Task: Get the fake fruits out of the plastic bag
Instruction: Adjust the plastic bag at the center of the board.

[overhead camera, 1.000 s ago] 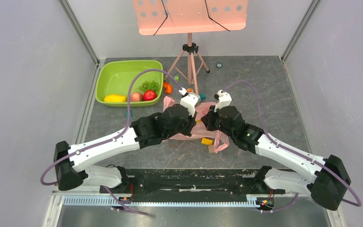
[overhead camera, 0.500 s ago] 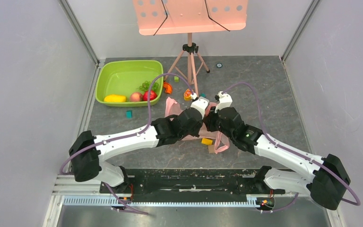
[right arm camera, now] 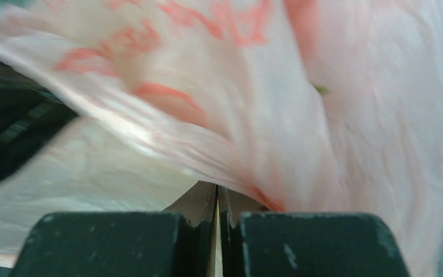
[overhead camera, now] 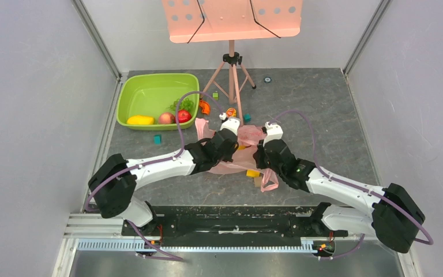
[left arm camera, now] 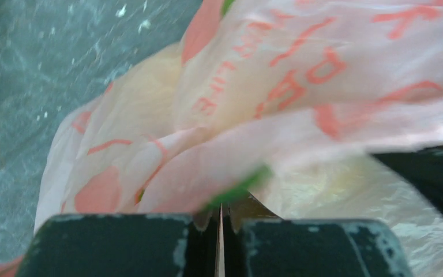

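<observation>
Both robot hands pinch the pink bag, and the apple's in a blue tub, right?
No, the tub is lime green, not blue, per the top external view. The left gripper and right gripper do pinch the pink bag; the apple is inside the tub.

The top camera looks down from above and behind over the whole tabletop (overhead camera: 323, 115). Both wrist cameras sit very close against the bag (left arm camera: 300, 86), which all three views share.
</observation>
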Tool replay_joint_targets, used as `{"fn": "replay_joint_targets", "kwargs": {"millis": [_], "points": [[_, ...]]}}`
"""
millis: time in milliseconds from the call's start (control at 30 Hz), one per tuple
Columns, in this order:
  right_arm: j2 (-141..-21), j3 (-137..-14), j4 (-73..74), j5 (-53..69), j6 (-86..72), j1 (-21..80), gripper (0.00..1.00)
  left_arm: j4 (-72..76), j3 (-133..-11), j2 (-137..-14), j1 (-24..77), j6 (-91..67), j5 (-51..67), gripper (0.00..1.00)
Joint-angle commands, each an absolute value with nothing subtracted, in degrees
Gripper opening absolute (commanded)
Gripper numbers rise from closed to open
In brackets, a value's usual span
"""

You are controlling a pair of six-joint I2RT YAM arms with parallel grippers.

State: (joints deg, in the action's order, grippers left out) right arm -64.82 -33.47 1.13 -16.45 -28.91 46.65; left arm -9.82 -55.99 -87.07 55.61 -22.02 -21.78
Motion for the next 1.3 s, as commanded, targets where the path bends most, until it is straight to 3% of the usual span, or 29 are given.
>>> {"fn": "replay_joint_targets", "kwargs": {"millis": [0, 333, 600, 1267], "points": [[-63.35, -27.86, 0.83, -20.45, -28.54, 46.42, 0.0, -5.33, -51.22, -83.27, 53.82, -26.62, -24.3, 0.02], [-58.08, -22.93, 5.25, -21.95, -30.45, 46.51, 0.0, -2.76, -46.18, -78.99, 53.43, -27.34, -26.26, 0.02], [-53.54, -27.41, -5.35, -5.11, -24.66, 47.74, 0.0, -0.21, -45.35, -78.92, 53.47, -26.74, -22.02, 0.02], [-78.85, -48.14, -2.65, -14.69, -24.46, 50.21, 0.0, 3.54, -43.79, -80.44, 55.07, -27.07, -17.98, 0.02]]}}
